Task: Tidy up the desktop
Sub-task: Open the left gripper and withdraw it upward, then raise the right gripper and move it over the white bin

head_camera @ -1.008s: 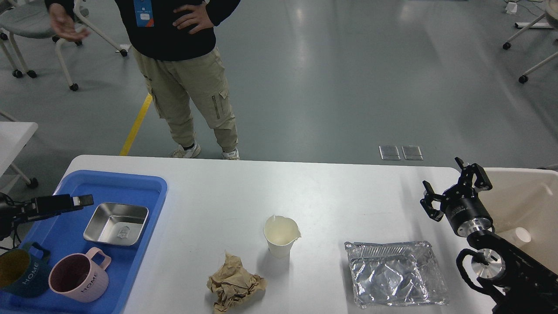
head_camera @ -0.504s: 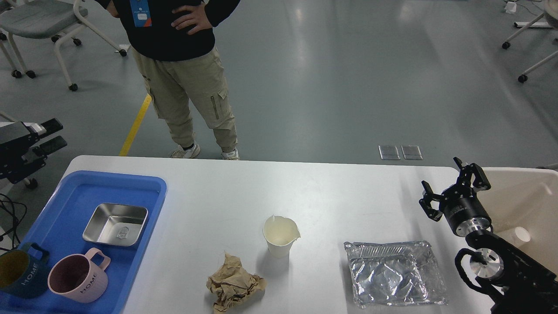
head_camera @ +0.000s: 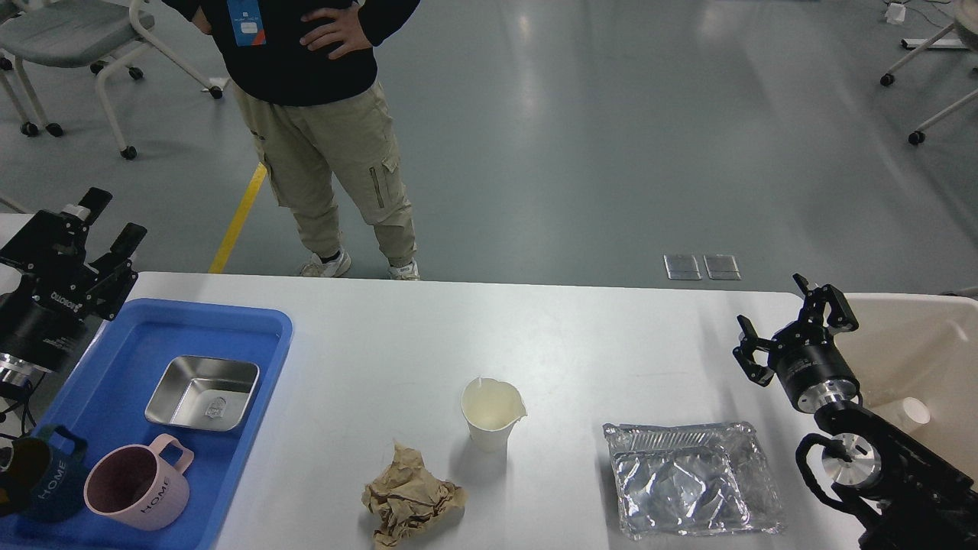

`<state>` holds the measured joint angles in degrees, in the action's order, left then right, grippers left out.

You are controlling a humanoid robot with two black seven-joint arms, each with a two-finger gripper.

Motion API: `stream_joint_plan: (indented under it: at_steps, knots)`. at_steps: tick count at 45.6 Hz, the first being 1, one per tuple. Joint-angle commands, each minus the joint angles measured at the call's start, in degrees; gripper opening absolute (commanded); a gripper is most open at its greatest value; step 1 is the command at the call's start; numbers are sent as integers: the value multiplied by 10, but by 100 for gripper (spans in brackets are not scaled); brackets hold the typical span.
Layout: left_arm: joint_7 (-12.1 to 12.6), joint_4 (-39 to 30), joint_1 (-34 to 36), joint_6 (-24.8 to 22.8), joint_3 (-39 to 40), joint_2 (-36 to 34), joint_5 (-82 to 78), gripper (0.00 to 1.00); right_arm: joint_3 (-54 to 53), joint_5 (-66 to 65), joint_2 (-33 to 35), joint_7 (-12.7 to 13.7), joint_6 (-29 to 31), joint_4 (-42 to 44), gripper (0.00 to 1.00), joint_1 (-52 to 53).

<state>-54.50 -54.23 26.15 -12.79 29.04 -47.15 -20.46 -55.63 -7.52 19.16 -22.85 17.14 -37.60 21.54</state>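
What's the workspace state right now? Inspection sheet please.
Surface: white desktop, bare at the far side.
Job's things: blue tray holds a steel dish, a pink mug and a dark mug; beige bin at the right edge.
Clutter: crumpled brown paper, paper cup, foil container, all loose on the desktop.
Grippers: left tool open, empty; right tool open, empty.
Cables: black cable by the left arm.
Surroundings: person standing beyond the far edge; wheeled chair.
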Motion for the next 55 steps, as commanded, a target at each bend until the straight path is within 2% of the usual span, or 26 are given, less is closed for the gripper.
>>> stream_joint_plan:
  at_steps: [1,6,10,17,21,32,55]
  knots:
    - [11,7,-30,35,41,42,1,77,0,0,0,0,0,-1,100,1]
    - [26,24,-37,51,58,72,2,79,-1,1,-1,-1,-1,-1,100,0]
    - [51,32,-37,62,73,93,34,80,-2,1,-1,-1,-3,-3,100,0]
    - [91,33,-36,78,75,99,58,81,-3,1,-2,-1,-20,-7,100,2]
    - [104,33,-35,80,77,98,58,81,-4,1,-2,0,-26,-7,100,3]
    - [109,33,-36,73,67,87,53,83,-3,1,6,0,-30,-17,100,3]
    - [109,34,-36,80,66,88,53,86,-33,1,65,-5,-26,-60,100,9]
